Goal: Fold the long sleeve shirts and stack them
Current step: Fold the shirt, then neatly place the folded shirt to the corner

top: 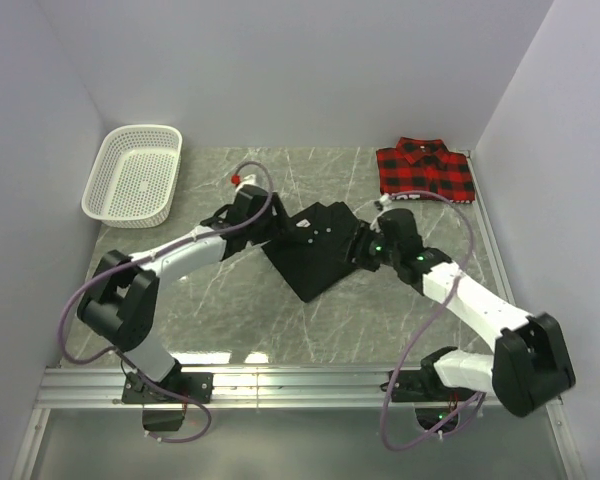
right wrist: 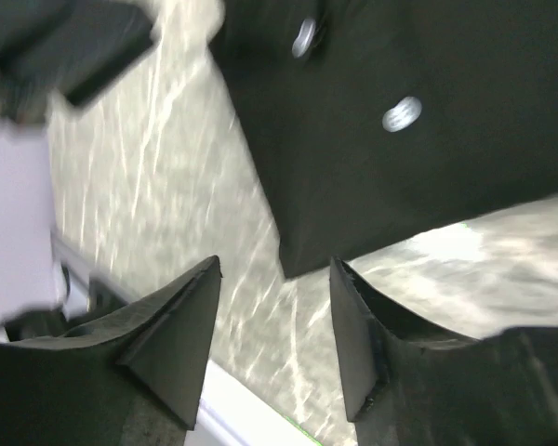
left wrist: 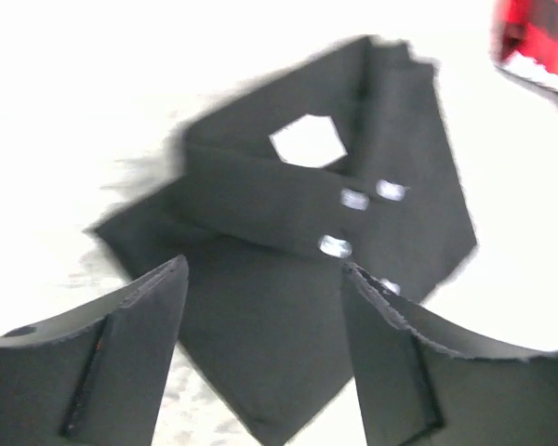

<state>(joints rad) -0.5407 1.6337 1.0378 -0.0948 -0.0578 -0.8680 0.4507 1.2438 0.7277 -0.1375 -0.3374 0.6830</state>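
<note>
The black shirt (top: 315, 247) lies folded in a compact shape on the middle of the table, pale buttons showing. It fills the left wrist view (left wrist: 288, 269) and the top of the right wrist view (right wrist: 418, 121). The red-and-black plaid shirt (top: 424, 168) lies folded at the back right; a corner shows in the left wrist view (left wrist: 538, 42). My left gripper (top: 271, 222) is open and empty at the black shirt's left edge (left wrist: 265, 274). My right gripper (top: 357, 250) is open and empty at its right edge, just off a corner of the fabric (right wrist: 274, 269).
A white mesh basket (top: 134, 174) stands at the back left. The marble table (top: 230, 310) is bounded by white walls on three sides and a metal rail (top: 280, 385) at the near edge.
</note>
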